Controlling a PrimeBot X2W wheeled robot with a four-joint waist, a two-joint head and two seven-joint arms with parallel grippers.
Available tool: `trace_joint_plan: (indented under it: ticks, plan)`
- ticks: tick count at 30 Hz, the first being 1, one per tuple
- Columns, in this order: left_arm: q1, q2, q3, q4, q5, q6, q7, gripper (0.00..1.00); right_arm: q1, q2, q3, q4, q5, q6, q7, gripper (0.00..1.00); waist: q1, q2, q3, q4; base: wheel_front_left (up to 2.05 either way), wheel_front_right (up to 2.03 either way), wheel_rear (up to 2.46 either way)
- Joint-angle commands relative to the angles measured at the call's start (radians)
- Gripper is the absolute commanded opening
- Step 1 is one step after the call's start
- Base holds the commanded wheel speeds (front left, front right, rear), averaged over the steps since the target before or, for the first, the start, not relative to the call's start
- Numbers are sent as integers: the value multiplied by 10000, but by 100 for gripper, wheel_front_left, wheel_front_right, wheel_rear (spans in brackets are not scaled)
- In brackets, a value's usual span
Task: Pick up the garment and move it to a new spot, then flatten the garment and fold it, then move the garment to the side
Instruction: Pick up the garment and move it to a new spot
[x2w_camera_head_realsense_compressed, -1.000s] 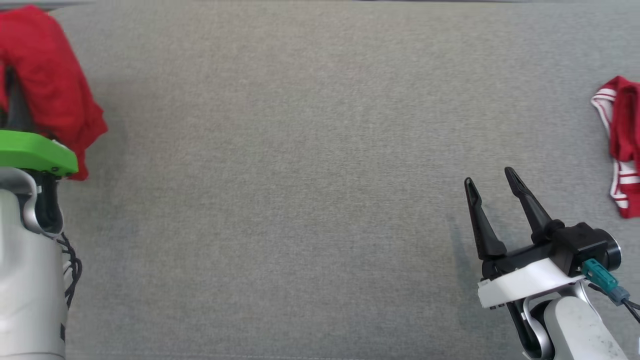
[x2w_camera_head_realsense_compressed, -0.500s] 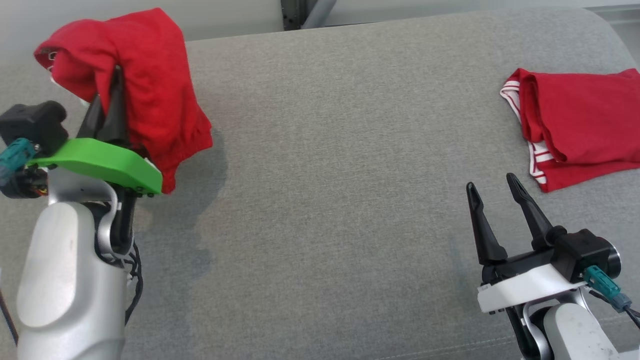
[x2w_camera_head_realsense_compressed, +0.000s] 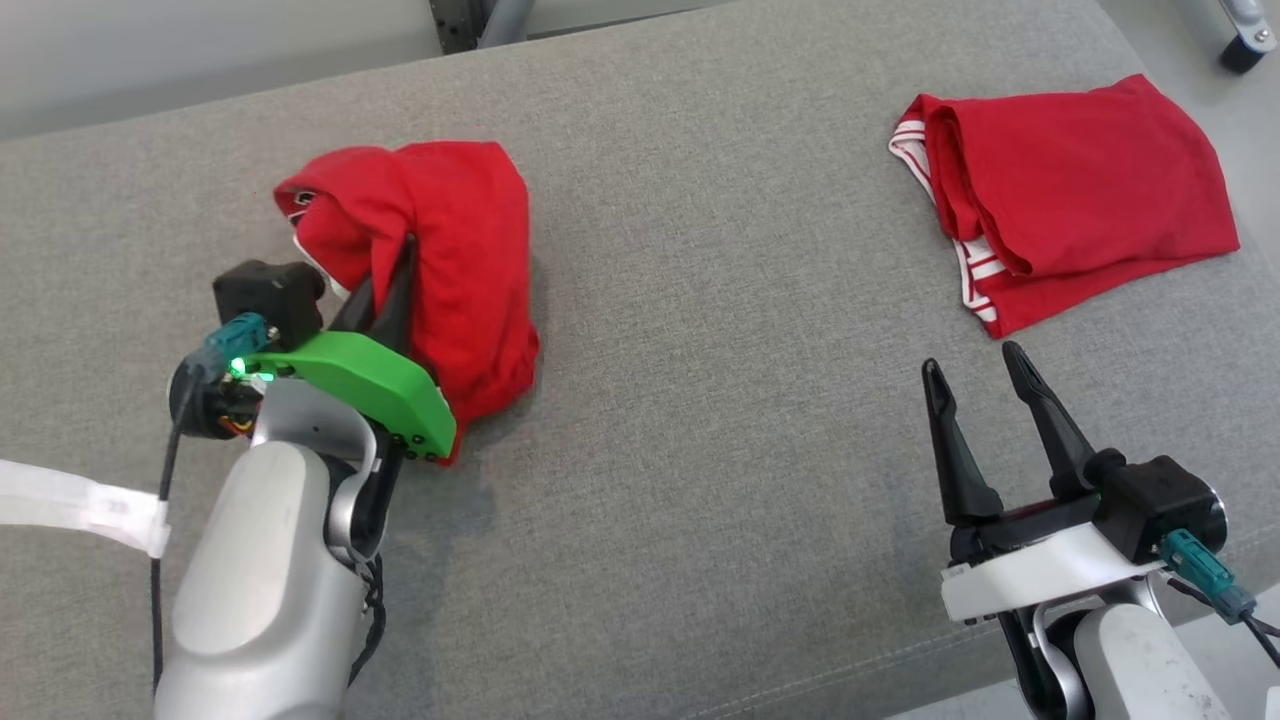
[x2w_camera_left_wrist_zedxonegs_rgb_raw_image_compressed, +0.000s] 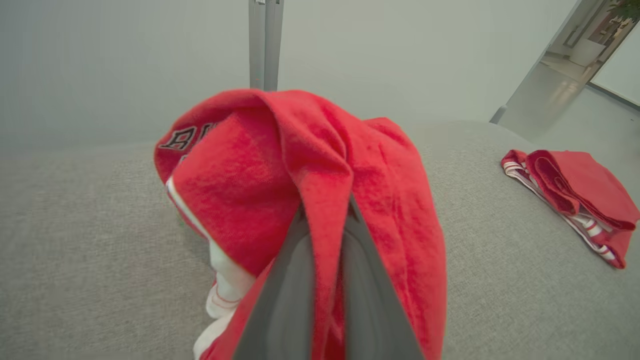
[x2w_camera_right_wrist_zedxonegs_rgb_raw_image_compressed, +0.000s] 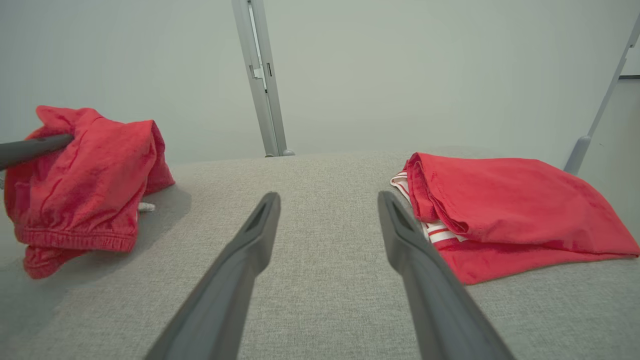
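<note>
The grey pad (x2w_camera_head_realsense_compressed: 700, 420) carries a folded garment (x2w_camera_head_realsense_compressed: 1080, 190) at far right. The garment (x2w_camera_head_realsense_compressed: 470, 250) hangs bunched at left, clamped in the left gripper (x2w_camera_head_realsense_compressed: 398, 262), its hem near the pad. The right gripper (x2w_camera_head_realsense_compressed: 972, 362) stands wide and empty. Judged status: pick-up done; placing, flattening, folding and moving aside remain.

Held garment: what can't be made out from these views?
- Left wrist view: fingertips of the left hand are buried in the red garment; how much cloth is pinched is hidden.
- Left wrist view: the black lettering is folded over itself, unreadable.
- Head view: the green wrist cover hides part of the garment's lower edge.
- Right wrist view: whether the hem touches the grey cushion cannot be told; its shadow merges with it.
</note>
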Motion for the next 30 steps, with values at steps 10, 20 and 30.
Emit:
trace_joint_plan:
  ticks: [10, 20, 30]
  plan:
    - [-790, -191, -1132, 2553, 826, -28, -823, 28, -397, 133, 335, 81, 34, -16, -25, 100, 0, -1, 484, -320, 0, 0, 0]
    - [-366, -416, -1062, 2958, 449, 145, -2443, 100, -133, 96, 673, 157, 133, -16, -25, 100, 0, -1, -632, 317, 0, 0, 0]
    - [1440, 33, -102, 1253, -93, 746, -2951, 100, 211, 56, 505, 106, 152, -16, -25, 100, 0, -1, -1607, 979, 0, 0, 0]
